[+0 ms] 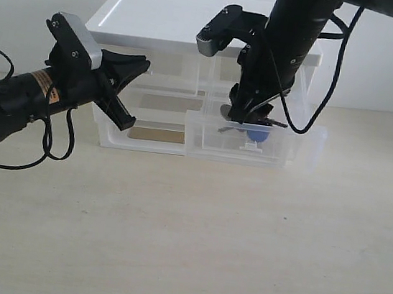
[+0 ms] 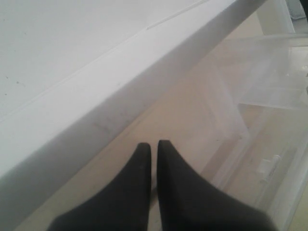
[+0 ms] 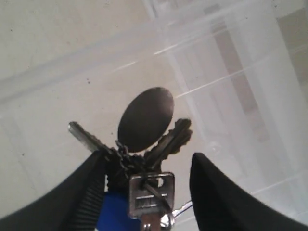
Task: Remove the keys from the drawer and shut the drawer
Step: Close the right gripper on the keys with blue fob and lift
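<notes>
Two arms at a clear drawer unit, with the keys not yet out.

Nearest, on the pale table (image 1: 190,248), the drawer (image 1: 301,150) stands pulled well out from the right half of the unit (image 1: 170,13). The keys (image 1: 249,131) are inside it, with the blue fob (image 1: 258,135) toward the front wall. The right gripper (image 3: 148,154) reaches down into the drawer with its fingers spread on either side of the bunch. The bunch sits close against one finger with a clear gap to the other, so nothing is pinched. The oval tag (image 3: 146,119) pokes out past the fingertips. Farther back on the left, the left gripper (image 2: 151,143) hangs in the air by the unit's left front. In the wrist view its fingers are pressed almost together on nothing, just under the white top.
</notes>
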Robot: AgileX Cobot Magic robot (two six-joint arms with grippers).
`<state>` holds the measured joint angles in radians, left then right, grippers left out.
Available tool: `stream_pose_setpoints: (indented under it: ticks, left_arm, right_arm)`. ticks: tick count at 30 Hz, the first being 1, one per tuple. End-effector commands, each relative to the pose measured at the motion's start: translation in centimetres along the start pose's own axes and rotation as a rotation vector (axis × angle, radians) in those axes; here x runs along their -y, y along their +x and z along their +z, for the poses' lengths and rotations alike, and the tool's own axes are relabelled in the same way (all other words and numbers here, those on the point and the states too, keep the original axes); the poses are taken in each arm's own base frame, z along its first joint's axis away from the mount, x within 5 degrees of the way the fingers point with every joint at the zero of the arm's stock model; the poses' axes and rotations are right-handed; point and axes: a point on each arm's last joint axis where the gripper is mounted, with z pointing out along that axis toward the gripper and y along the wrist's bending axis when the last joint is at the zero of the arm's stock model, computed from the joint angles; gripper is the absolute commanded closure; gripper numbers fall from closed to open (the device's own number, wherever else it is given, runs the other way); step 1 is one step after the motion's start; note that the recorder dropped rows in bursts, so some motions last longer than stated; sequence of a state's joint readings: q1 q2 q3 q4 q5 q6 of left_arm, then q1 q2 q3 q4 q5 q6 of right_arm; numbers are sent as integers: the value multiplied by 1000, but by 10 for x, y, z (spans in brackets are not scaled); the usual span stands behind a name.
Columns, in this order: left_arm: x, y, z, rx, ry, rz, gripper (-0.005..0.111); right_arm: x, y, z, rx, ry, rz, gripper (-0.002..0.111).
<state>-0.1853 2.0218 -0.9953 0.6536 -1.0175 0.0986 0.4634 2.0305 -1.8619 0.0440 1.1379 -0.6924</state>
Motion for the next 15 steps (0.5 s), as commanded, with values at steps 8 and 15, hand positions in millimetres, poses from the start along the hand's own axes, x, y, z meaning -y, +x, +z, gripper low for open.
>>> stream_pose_setpoints:
  ticks: [8, 15]
  left_arm:
    - [-6, 19, -1, -144, -47, -49, 102]
    - [-6, 19, -1, -145, -47, -47, 102]
  right_arm:
    - [-1, -3, 29, -54, 24, -45, 79]
    - [-3, -9, 21, -47, 79, -112, 108]
